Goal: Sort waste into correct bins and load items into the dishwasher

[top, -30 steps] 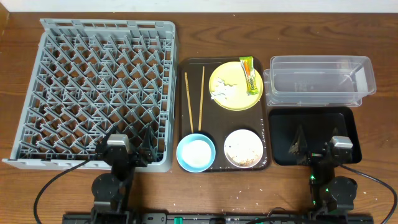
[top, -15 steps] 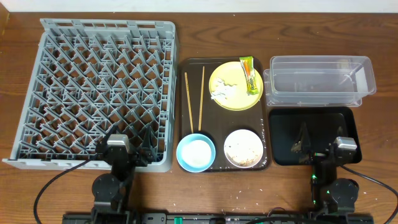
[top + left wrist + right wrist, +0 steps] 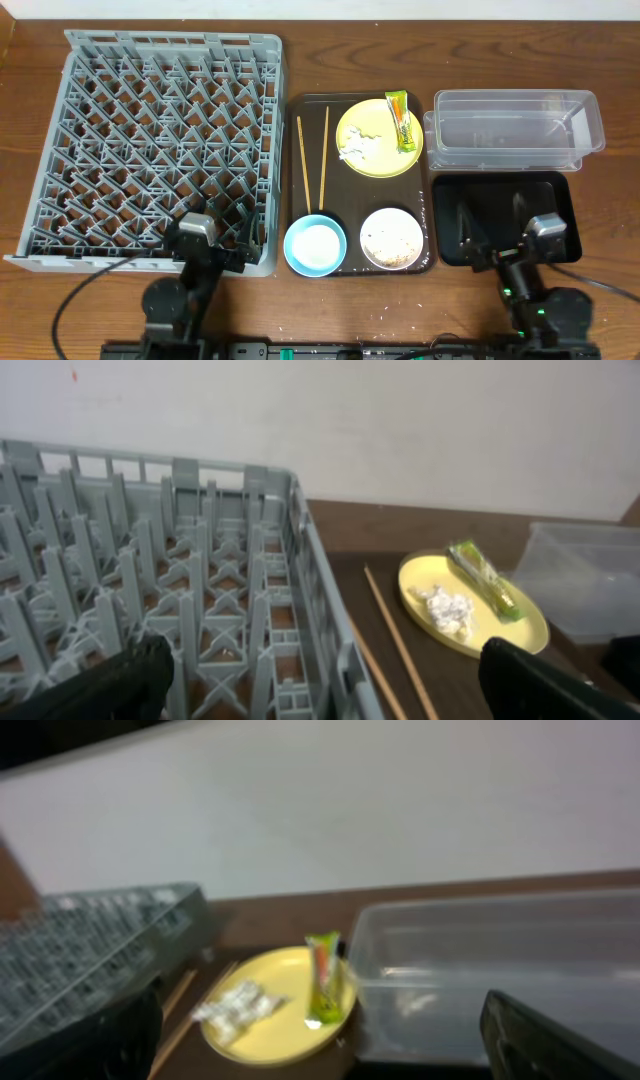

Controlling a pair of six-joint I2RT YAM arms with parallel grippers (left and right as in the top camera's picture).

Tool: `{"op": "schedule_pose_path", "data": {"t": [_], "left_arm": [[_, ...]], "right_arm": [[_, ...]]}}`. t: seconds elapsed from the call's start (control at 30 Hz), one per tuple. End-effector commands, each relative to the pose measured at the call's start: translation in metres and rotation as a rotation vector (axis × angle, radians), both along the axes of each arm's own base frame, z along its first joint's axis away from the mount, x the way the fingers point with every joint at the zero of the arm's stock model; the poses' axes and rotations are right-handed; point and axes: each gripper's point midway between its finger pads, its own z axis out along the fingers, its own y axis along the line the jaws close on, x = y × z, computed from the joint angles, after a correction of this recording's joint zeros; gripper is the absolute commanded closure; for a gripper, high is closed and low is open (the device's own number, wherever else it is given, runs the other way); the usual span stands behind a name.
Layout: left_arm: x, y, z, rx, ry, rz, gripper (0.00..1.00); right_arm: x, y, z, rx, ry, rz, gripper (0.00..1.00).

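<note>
The left fingers (image 3: 105,682) are spread wide apart, one in each lower corner of the left wrist view, with nothing between them. From overhead they hang over the near right corner of the grey dish rack (image 3: 170,40), which lies on the left of the tabletop (image 3: 35,305) with no dishes in it. The right fingers (image 3: 565,1040) are also spread and hold nothing; they hang over the near part of the shallow black tray (image 3: 500,195) on the right. Just behind that tray stands the clear tub (image 3: 510,96).

Between the rack and the two bins lies a dark-brown serving tray (image 3: 350,200). At its far end a yellow plate (image 3: 375,125) carries bits of crumpled white paper (image 3: 356,148) and, along its right edge, a green-and-orange wrapper (image 3: 402,122). Left of the plate lie two chopsticks (image 3: 305,165), nearly parallel and slightly apart. At the near end a light-blue bowl (image 3: 292,240) sits on the left, and beside it a white bowl (image 3: 365,238) holds pale crumbs (image 3: 385,246).
</note>
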Motion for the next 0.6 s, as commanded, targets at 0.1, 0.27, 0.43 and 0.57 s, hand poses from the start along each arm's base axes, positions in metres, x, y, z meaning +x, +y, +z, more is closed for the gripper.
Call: {"op": "schedule_pose_path", "data": {"t": [0.1,0.27,0.43,0.57], "left_arm": [[-0.004,-0.005,0.070,-0.011,0.232,-0.031,0.02],[-0.001,-0.014,0.112,-0.018,0.493,-0.077,0.02],[0.004,-0.015,0.115,-0.015,0.601,-0.074,0.02],[0.004,-0.014,0.107,-0.014,0.640,-0.073,0.02]], "right_arm": [[0.011,0.033,0.086,0.029,0.140,0.205,0.01],[0.061,0.070,0.086,0.059,0.526,0.385,0.01],[0.105,0.120,0.087,0.027,0.587,0.529,0.01],[0.123,0.172,0.078,0.011,0.549,0.680,0.01]]}}
